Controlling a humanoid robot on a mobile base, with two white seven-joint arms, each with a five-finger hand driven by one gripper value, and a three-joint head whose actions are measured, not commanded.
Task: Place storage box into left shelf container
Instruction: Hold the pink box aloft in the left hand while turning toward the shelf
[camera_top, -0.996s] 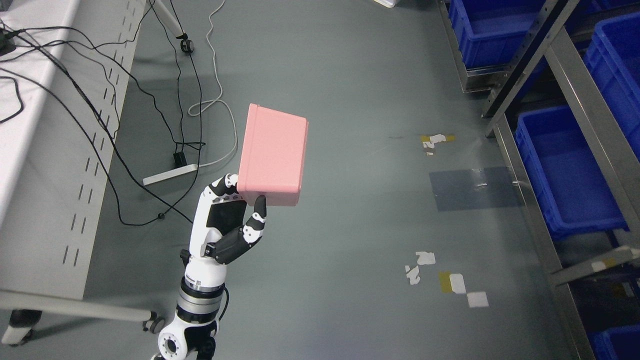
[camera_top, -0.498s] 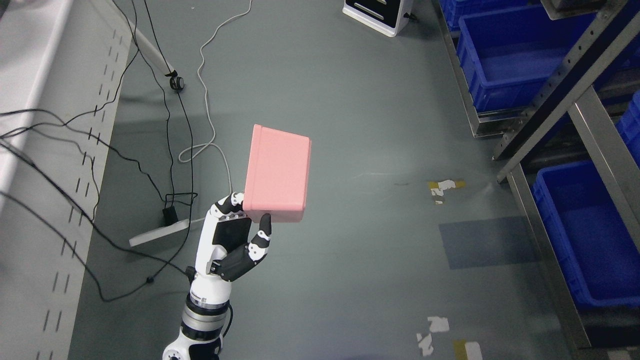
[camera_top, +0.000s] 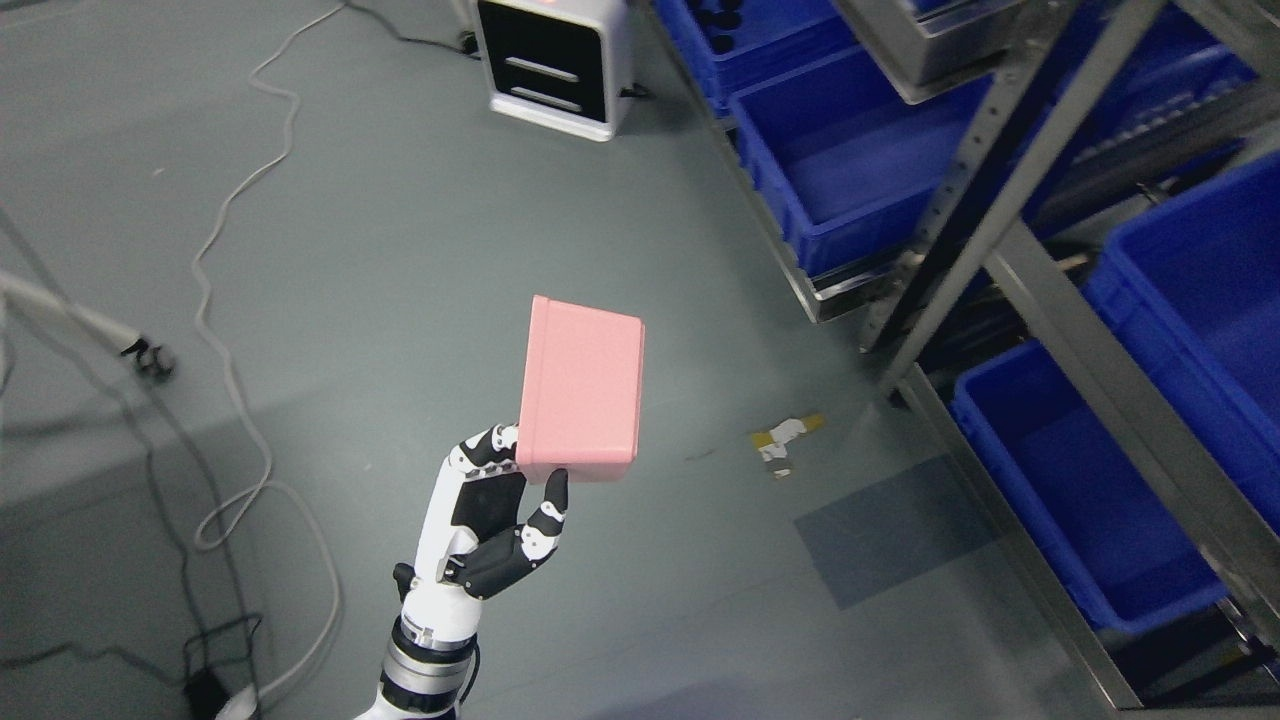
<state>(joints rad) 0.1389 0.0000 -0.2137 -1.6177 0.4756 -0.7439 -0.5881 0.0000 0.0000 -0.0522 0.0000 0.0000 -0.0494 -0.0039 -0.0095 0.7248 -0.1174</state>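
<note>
A pink storage box (camera_top: 583, 395) is held in the air above the grey floor, at the middle of the head view. My left hand (camera_top: 522, 468) comes up from the bottom edge left of the middle and is shut on the box's lower end, with the thumb (camera_top: 555, 492) under it. A metal shelf (camera_top: 965, 195) with blue containers stands at the right. One blue container (camera_top: 850, 160) sits at the upper right, another (camera_top: 1060, 490) at the lower right, and a third (camera_top: 1215, 275) at the right edge. The box is well apart from all of them.
A white boxy device (camera_top: 555, 60) stands on the floor at the top middle. Cables (camera_top: 225, 300) run over the floor at the left. Bits of tape (camera_top: 785, 440) and a darker floor patch (camera_top: 895, 525) lie before the shelf.
The whole picture has shifted: the camera has turned towards the shelf, the white table at the left has left the view. My left hand still holds the pink box the same way.
</note>
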